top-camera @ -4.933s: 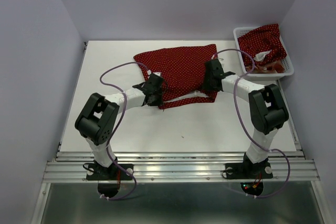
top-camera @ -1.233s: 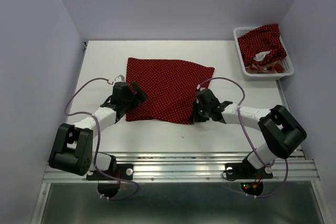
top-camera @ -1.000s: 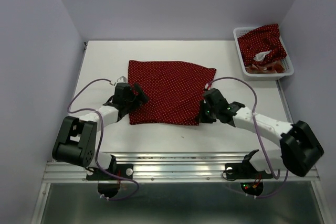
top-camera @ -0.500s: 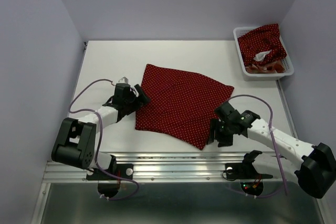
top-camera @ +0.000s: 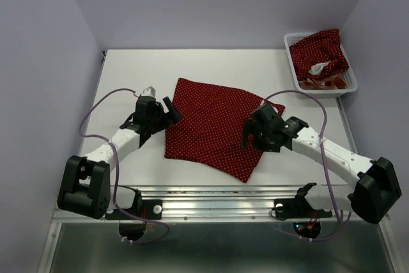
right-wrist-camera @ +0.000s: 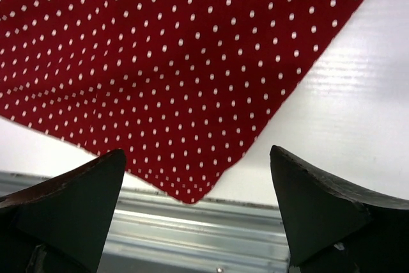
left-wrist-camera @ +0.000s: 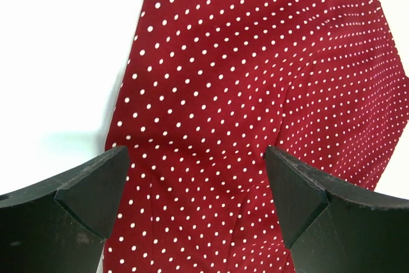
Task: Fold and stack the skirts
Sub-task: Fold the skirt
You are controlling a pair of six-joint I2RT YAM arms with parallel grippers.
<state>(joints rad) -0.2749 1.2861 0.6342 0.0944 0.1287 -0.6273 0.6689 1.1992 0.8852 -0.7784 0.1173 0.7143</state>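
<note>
**Table** (top-camera: 128,75): carries one skirt, with the basket at its far right corner.

**Polka-dot skirt** (top-camera: 217,126): lies flat at the centre. Over the last second it has been drawn nearer and turned, so that one corner now points at the near edge, just short of the metal rail. Soft creases are evident in the left wrist view (left-wrist-camera: 255,62) (right-wrist-camera: 160,49).

**Basket** (top-camera: 326,91): unchanged, and a second dotted skirt (top-camera: 319,52) is heaped inside it.

**Right gripper** (top-camera: 248,137): a second ago it pinched the skirt's near right corner. It has since let go and pulled back over the cloth, jaws spread, holding nothing (right-wrist-camera: 197,153).

**Left gripper** (top-camera: 170,112): remains spread at the skirt's left edge, holding nothing (left-wrist-camera: 195,151).

**Assessment:** repositioning appears complete. The next fold requires fresh grips, and the stack has not been started.
</note>
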